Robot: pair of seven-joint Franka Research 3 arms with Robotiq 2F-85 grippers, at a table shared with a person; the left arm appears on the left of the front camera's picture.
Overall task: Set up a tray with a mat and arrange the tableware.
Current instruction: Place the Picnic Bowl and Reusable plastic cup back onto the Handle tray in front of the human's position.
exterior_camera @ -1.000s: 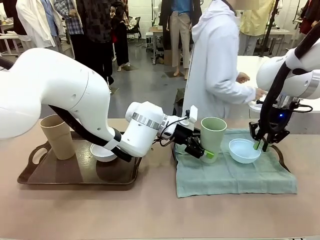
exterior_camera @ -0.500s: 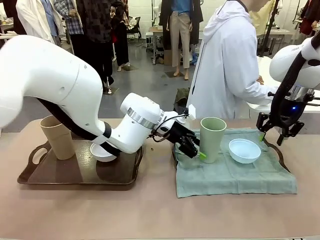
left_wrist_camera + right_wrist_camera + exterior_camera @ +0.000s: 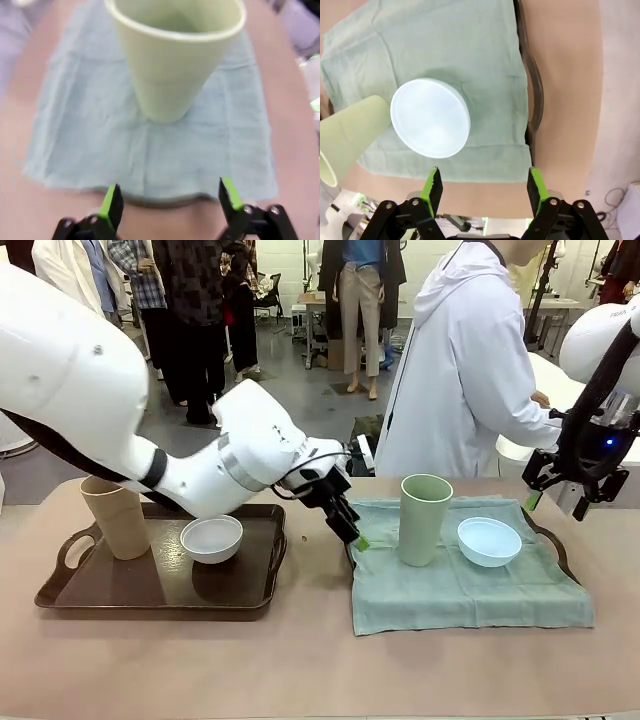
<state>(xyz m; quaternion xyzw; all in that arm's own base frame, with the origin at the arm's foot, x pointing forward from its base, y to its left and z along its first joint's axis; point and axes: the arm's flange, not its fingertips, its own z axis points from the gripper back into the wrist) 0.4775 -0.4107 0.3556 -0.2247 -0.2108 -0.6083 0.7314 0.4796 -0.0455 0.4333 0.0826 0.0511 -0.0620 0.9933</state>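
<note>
Left fingers (image 3: 111, 202), right fingers (image 3: 434, 187): spread wide, empty. Green tumbler (image 3: 424, 520), blue bowl (image 3: 489, 541) on mat (image 3: 470, 592), right. White bowl (image 3: 211, 538), upright tan tumbler (image 3: 118, 517) on left tray (image 3: 150, 608), left of the left fingers; left arm nearer.

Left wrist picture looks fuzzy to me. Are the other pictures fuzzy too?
Left wrist view: yes, the pale green tumbler and mat are smeared soft. Right wrist view: sharp, the light blue bowl has a crisp rim. Front view: sharp, the dark tray glossy.
</note>
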